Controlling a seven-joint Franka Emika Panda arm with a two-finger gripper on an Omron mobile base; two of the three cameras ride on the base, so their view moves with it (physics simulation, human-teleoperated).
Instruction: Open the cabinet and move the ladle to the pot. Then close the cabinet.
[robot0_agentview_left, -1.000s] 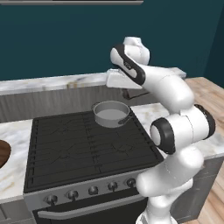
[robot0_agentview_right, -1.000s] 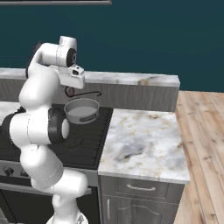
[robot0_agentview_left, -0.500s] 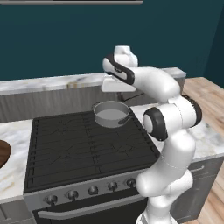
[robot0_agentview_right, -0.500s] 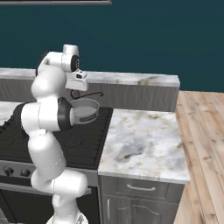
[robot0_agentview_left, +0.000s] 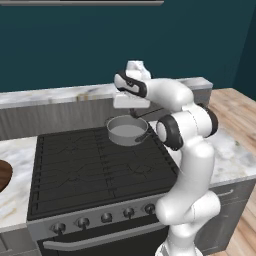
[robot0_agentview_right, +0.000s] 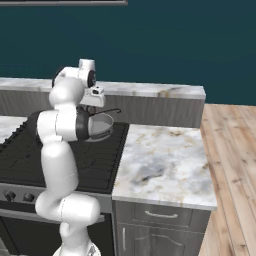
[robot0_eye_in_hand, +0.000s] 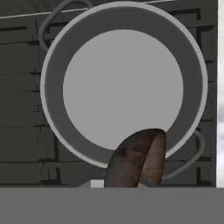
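- One round grey pot (robot0_agentview_left: 127, 131) with a paler rim is seen on a rear burner of the black stove (robot0_agentview_left: 95, 167); its pale grey floor is bare in the hand view.
- A brown, rounded ladle (robot0_eye_in_hand: 138, 159) is seen at the bottom of the hand view, overlapping the near rim of the pot (robot0_eye_in_hand: 122, 85).
- The hand (robot0_agentview_left: 131, 102) is held directly above the pot, pointing down; its fingers are pressed together on the ladle, whose handle sticks out to the right.
- Two curved wire handles are seen on the pot, one at each side.
- A marble table (robot0_agentview_right: 165, 165) is set beside the stove, with dark grey drawer fronts below it.
- Five knobs can be counted along the stove front.
- A teal wall (robot0_agentview_left: 75, 45) stands behind, and a wooden floor (robot0_agentview_right: 232, 165) lies to the right.
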